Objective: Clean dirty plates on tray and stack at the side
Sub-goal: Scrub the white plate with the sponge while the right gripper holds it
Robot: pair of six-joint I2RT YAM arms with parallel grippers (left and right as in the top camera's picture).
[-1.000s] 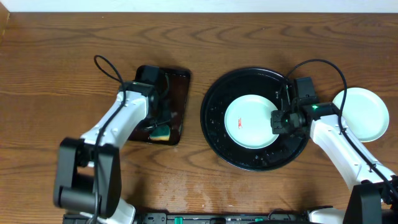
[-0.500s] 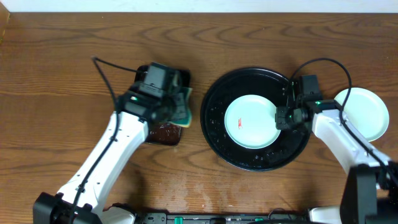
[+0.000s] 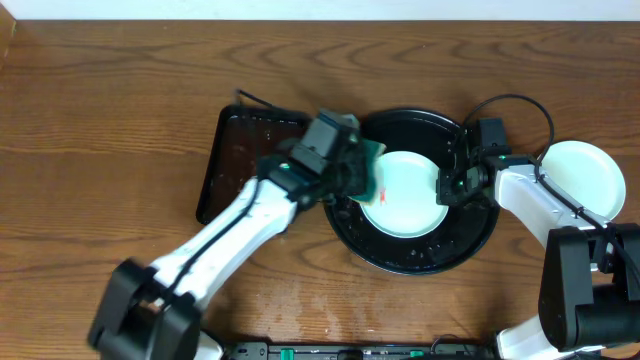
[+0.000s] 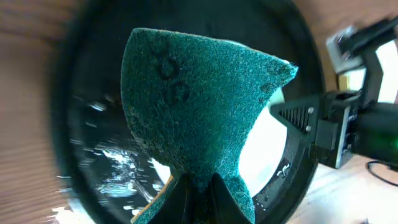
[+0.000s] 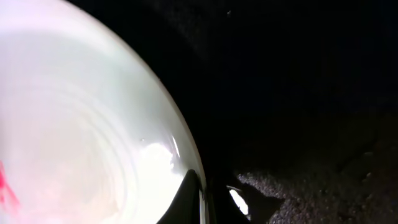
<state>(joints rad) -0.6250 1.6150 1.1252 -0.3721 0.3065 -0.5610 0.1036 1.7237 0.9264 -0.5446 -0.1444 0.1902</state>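
Overhead, our left hand [image 3: 358, 178] clamps the sponge [image 3: 373, 165] above the plate [image 3: 408, 205] — right hand [image 3: 447, 187] pinches its rim; we carry the sponge toward the smear [image 3: 383, 198].

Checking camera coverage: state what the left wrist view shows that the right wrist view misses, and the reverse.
Only left wrist: the sponge in the left gripper, and the right gripper clamping the plate at its rim. Only right wrist: a red smear on the plate. Both: the plate and the tray.
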